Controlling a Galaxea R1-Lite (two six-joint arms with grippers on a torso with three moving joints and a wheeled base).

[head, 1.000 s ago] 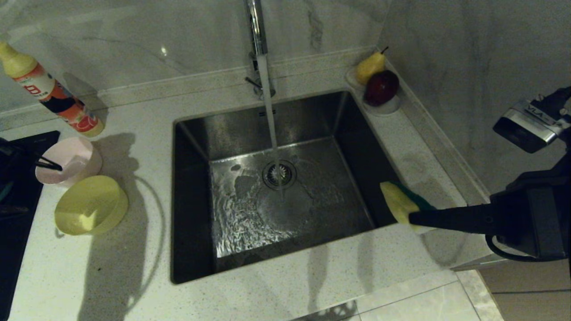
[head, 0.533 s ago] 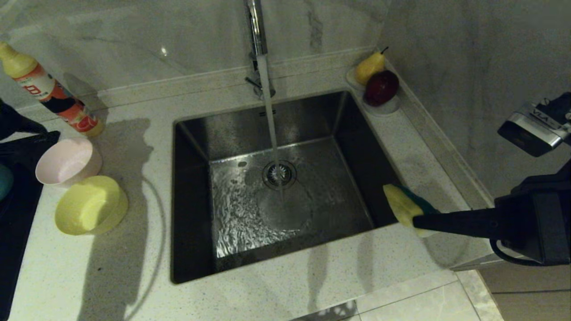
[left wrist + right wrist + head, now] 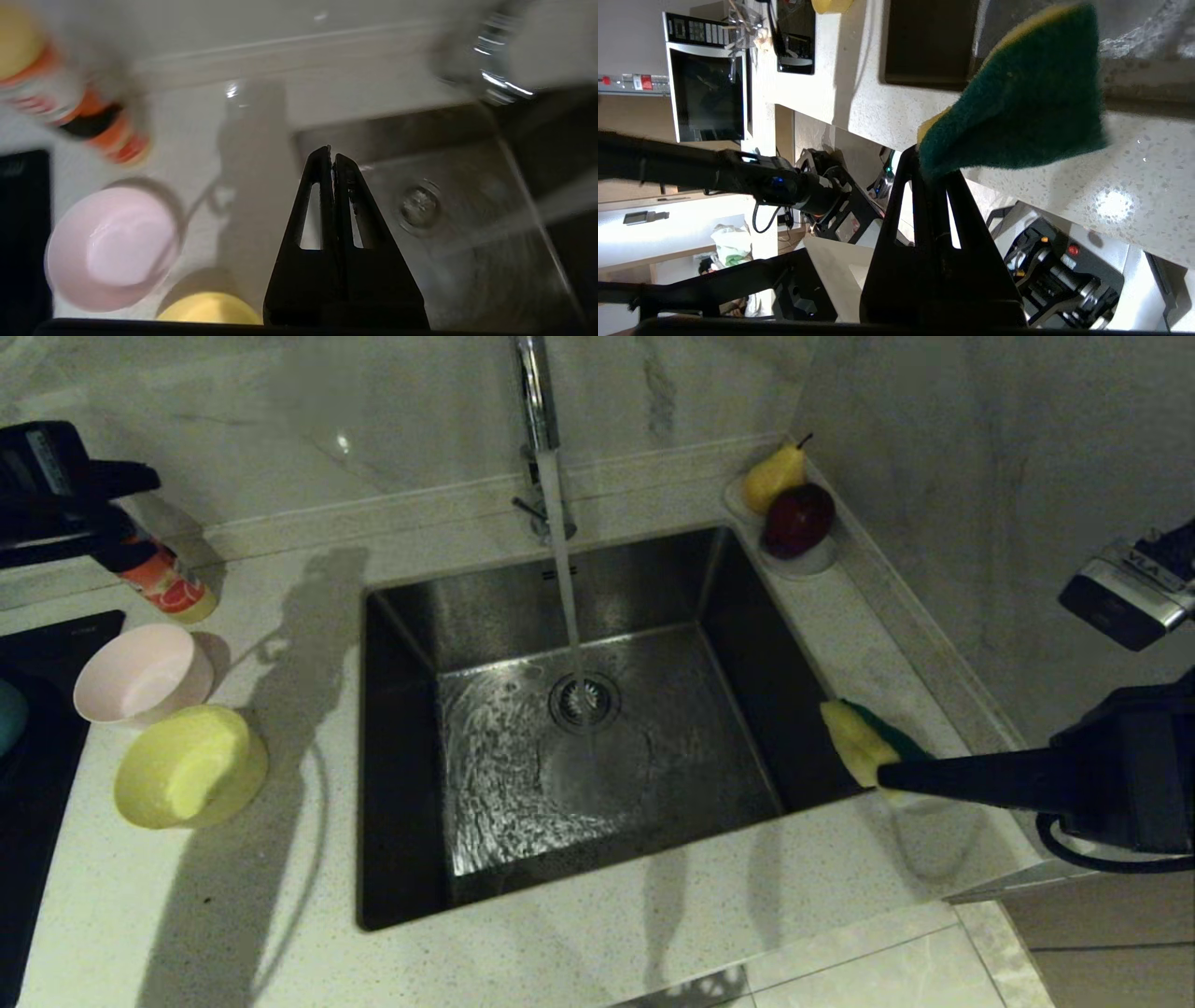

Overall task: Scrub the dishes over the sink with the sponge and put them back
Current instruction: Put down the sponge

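Note:
The pale pink bowl [image 3: 140, 674] and the yellow bowl [image 3: 191, 765] stand upright on the counter left of the sink [image 3: 653, 588]. A sliver of the light blue bowl [image 3: 7, 714] shows at the left edge. My left gripper [image 3: 331, 156] is shut and empty, hanging high above the counter at the back left by the detergent bottle; the pink bowl [image 3: 112, 247] and the yellow bowl [image 3: 210, 310] lie in front of and below it. My right gripper [image 3: 931, 163] is shut on one corner of the sponge [image 3: 1017, 102]. The sponge [image 3: 864, 747] hangs over the sink's right rim.
Water runs from the chrome tap [image 3: 534, 392] onto the drain strainer [image 3: 585, 700]. An orange detergent bottle [image 3: 168, 586] leans at the back left behind my left arm [image 3: 56, 485]. A white dish with a pear and an apple [image 3: 794, 513] sits at the back right. A black hob [image 3: 42, 775] borders the left edge.
My left gripper has left the pink bowl's rim, risen toward the back left and shut empty. The right gripper has drifted slightly right with the sponge.

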